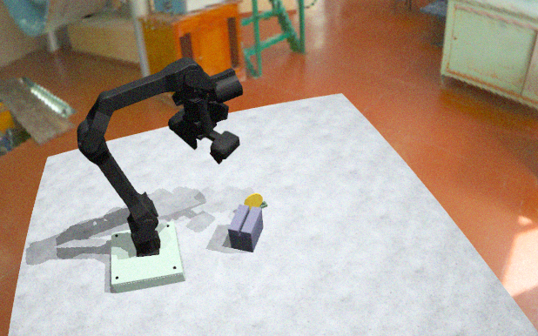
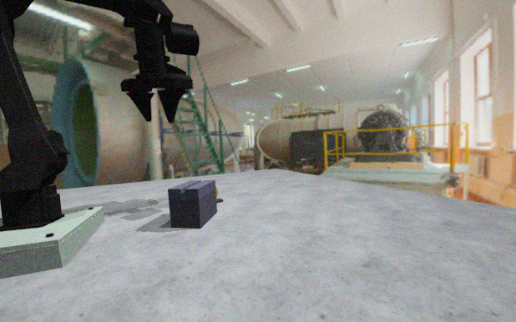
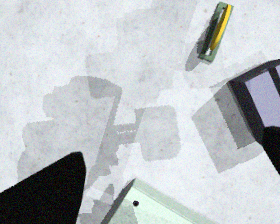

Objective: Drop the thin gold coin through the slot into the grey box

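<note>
The gold coin [image 1: 253,200] [image 2: 217,193] [image 3: 221,27] stands on edge in the dark-green holder [image 1: 265,204] [image 2: 220,200] [image 3: 206,59]. In the exterior view both are mostly hidden behind the box. The purple-grey box [image 1: 240,240] [image 2: 184,213] [image 3: 263,102] stands close to the holder, on the near side in the top view; a narrow slot runs along its lid. My gripper [image 1: 207,155] [image 2: 159,120] [image 3: 174,149] is open and empty, pointing down high above the table. In the wrist view the coin is at the upper right, beyond the fingertips, and the right finger overlaps the box's corner.
The pale green base plate [image 1: 149,272] [image 2: 17,259] [image 3: 156,207] of the arm sits on the grey-white table [image 1: 340,261] [image 2: 326,267], left of the box in the top view. Shadows of the arm and box fall on the table between the base and the holder.
</note>
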### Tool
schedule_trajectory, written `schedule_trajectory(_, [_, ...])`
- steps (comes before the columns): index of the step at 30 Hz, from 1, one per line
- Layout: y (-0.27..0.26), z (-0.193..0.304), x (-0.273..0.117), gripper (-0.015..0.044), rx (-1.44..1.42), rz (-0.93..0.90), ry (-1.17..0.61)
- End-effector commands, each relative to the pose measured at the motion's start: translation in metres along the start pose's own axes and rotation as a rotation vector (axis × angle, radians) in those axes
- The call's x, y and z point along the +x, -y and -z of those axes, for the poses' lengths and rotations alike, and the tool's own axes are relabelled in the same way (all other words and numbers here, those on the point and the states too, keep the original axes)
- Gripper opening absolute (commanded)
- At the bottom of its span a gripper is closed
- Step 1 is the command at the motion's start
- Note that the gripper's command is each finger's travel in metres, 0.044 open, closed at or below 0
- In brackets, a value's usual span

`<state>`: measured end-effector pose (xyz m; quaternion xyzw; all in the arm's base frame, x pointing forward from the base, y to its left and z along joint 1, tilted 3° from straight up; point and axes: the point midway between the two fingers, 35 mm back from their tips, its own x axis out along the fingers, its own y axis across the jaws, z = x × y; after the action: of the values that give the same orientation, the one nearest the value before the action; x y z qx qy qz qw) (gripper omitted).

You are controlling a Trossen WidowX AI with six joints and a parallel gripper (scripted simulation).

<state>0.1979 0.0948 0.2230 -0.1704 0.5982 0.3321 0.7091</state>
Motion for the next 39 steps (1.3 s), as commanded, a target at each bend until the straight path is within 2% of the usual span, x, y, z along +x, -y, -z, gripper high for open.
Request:
schedule_trajectory(1, [0.001, -0.001, 0.001, 0.0374, 0.009, 0.002, -0.003])
schedule_trajectory(9, [0.058, -0.059, 0.077, 0.0164, 0.385, 0.144, -0.115])
schedule_trajectory(11, [0.067, -0.068, 0.094, 0.0161, 0.450, 0.175, -0.129])
schedule_trajectory(19, [0.068, -0.069, 0.099, 0.0161, 0.458, 0.179, -0.130])
schedule_trajectory(23, [0.074, -0.065, 0.130, 0.0161, 0.458, 0.179, -0.130])
schedule_trajectory(39, [0.078, -0.063, 0.149, 0.0161, 0.458, 0.179, -0.130])
